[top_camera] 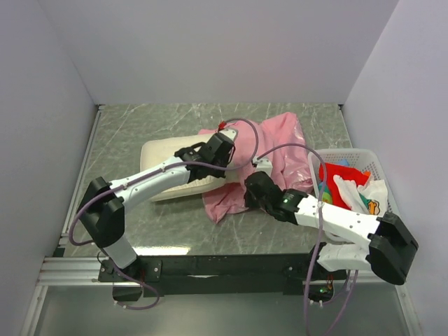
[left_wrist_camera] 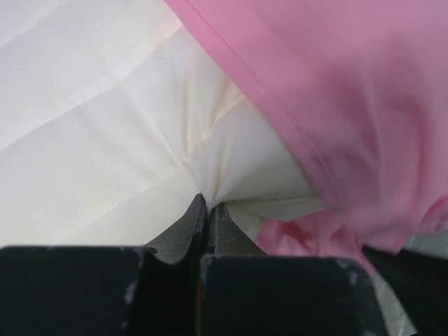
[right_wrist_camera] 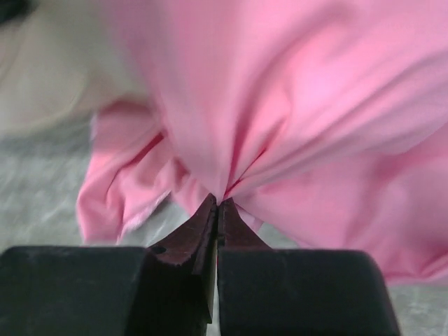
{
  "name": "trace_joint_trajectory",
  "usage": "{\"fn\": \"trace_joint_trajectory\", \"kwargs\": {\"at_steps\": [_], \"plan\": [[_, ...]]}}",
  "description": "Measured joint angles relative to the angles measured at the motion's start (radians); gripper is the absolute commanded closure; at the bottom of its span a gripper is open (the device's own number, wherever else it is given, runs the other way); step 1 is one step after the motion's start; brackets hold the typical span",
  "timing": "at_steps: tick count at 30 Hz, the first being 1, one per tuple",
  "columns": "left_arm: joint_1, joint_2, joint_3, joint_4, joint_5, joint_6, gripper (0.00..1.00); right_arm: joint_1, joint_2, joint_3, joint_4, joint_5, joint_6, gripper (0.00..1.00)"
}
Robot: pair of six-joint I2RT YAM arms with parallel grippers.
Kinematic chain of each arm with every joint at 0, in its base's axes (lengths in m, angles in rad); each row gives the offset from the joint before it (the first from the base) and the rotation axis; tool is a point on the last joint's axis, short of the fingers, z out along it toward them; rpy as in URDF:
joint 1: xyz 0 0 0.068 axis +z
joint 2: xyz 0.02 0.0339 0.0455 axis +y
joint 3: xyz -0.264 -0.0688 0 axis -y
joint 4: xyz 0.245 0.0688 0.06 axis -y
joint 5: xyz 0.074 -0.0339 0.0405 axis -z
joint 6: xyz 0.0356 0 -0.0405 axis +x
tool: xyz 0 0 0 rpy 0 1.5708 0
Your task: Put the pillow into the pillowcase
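Note:
The cream pillow (top_camera: 159, 155) lies on the table, its right end under the crumpled pink pillowcase (top_camera: 280, 143). My left gripper (top_camera: 222, 150) is at the pillow's right end, at the pillowcase's hem. In the left wrist view it (left_wrist_camera: 207, 204) is shut on a pinched fold of the pillow (left_wrist_camera: 105, 140), with the pillowcase (left_wrist_camera: 350, 105) draped just to the right. My right gripper (top_camera: 253, 187) is at the pillowcase's near edge. Its wrist view shows it (right_wrist_camera: 218, 201) shut on a gathered fold of the pillowcase (right_wrist_camera: 301, 105), with the pillow (right_wrist_camera: 42, 77) blurred at upper left.
A white basket (top_camera: 369, 158) stands at the right of the table, holding a red cloth (top_camera: 332, 175) and a white printed cloth (top_camera: 365, 194). Grey walls close the table at the left, back and right. The marbled tabletop (top_camera: 161, 220) shows in front of the pillow.

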Motion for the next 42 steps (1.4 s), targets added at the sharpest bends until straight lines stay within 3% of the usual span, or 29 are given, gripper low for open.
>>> {"fn": "trace_joint_trajectory", "kwargs": {"at_steps": [4,7,10,12,14,19,23,28,35,40,42], "plan": [[0.047,0.04,0.077,-0.059,0.035,-0.042,0.99,0.084,-0.045,-0.015,0.001,0.005,0.003,0.91],[0.083,0.067,0.102,-0.072,0.083,-0.073,0.99,0.12,-0.087,-0.075,-0.002,0.017,0.04,0.75],[0.096,0.089,0.108,-0.068,0.104,-0.089,0.99,0.13,-0.108,-0.131,-0.067,-0.002,0.085,0.71],[0.1,0.097,0.108,-0.052,0.123,-0.097,0.99,0.135,-0.108,-0.148,-0.103,-0.013,0.103,0.54],[0.101,0.097,0.108,-0.041,0.133,-0.099,0.99,0.139,-0.11,-0.153,-0.141,-0.024,0.121,0.47],[0.102,0.097,0.108,-0.016,0.157,-0.099,0.99,0.2,-0.161,-0.079,-0.233,-0.007,0.128,0.44],[0.102,0.097,0.108,-0.01,0.174,-0.097,0.99,0.244,-0.13,0.079,-0.179,0.013,0.088,0.41],[0.102,0.097,0.108,-0.01,0.187,-0.095,0.99,0.244,0.077,0.164,0.003,0.015,0.006,0.36],[0.106,0.101,0.108,-0.009,0.211,-0.095,0.99,0.245,0.265,0.085,0.234,-0.024,-0.061,0.23],[0.108,0.121,0.13,-0.021,0.229,-0.096,0.99,0.255,0.326,0.06,0.388,-0.017,-0.079,0.25],[0.108,0.129,0.144,-0.026,0.237,-0.095,0.99,0.259,0.365,0.061,0.425,-0.009,-0.083,0.34]]}}
